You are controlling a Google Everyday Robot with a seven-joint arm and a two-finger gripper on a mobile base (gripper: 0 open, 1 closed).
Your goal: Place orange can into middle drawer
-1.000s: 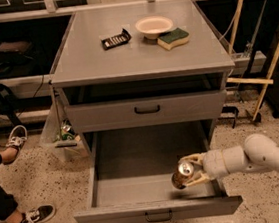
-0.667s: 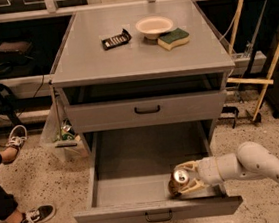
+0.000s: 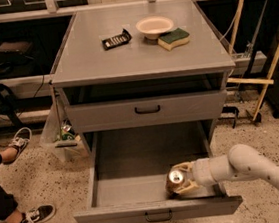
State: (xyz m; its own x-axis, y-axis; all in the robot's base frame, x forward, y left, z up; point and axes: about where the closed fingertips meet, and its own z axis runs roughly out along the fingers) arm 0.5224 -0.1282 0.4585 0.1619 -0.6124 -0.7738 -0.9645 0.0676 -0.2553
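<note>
The orange can (image 3: 175, 179) stands upright inside the open middle drawer (image 3: 137, 179), near its front right corner, silver top facing up. My gripper (image 3: 183, 179) comes in from the right on a pale arm and is shut on the can, its fingers wrapped around the can's sides. The can sits low in the drawer; I cannot tell whether it touches the floor. The drawer's front panel with the black bar handle (image 3: 158, 215) is at the bottom of the view.
The grey drawer above (image 3: 147, 109) is shut. On the cabinet top lie a black snack-bar wrapper, a pale bowl (image 3: 155, 26) and a green-and-yellow sponge (image 3: 173, 38). A person's feet in sneakers (image 3: 17, 142) are at the left. Wooden poles (image 3: 262, 64) lean at the right.
My gripper has carried the can leftward and lower inside the drawer, away from its right side.
</note>
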